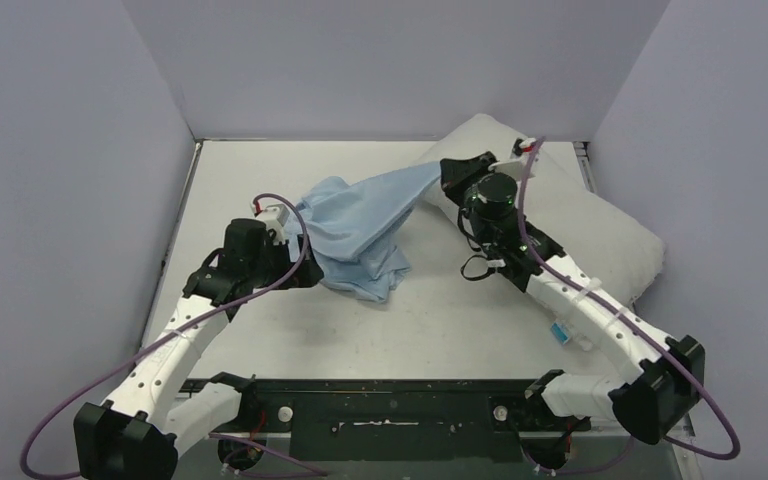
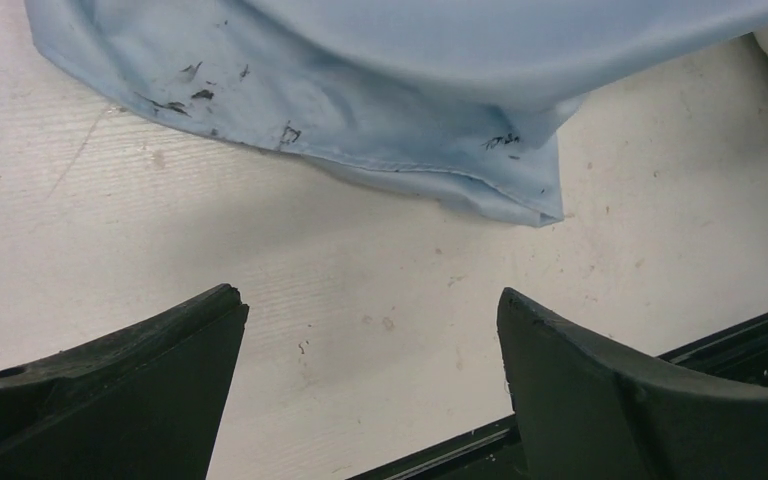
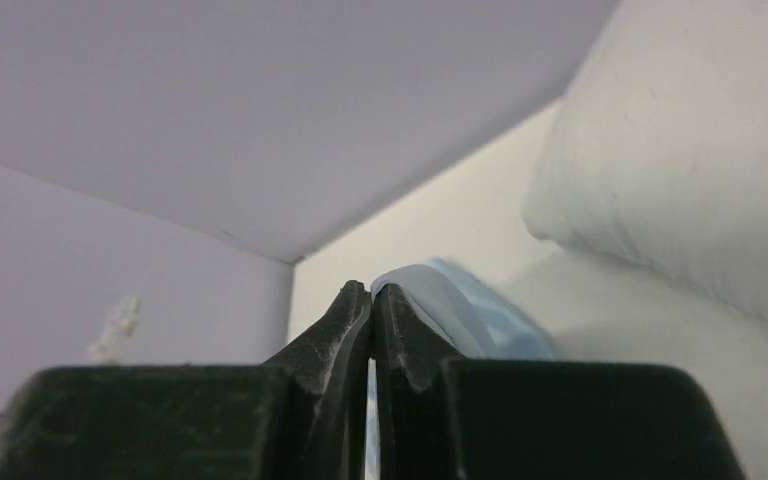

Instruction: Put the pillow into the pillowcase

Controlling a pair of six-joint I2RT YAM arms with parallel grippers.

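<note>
Right tool [image 3: 372, 292] clenched on a pinch of thin light-blue fabric pillowcase [image 1: 360, 225]; left tool [image 2: 370, 300] released over counter [image 1: 440, 320]. Plump off-white rectangular pillow [image 1: 600, 230] lies rear-right. Likely risk: small pinch slips free.

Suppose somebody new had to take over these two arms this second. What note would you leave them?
Left gripper: open, empty, over the table, beside the pillowcase.
Right gripper: shut on one pillowcase edge, holding it up next to the pillow.
Done: case gripped on one side only.
Left: probably grab another edge, open the mouth, then slide the pillow in; it lies wholly outside the case.
</note>
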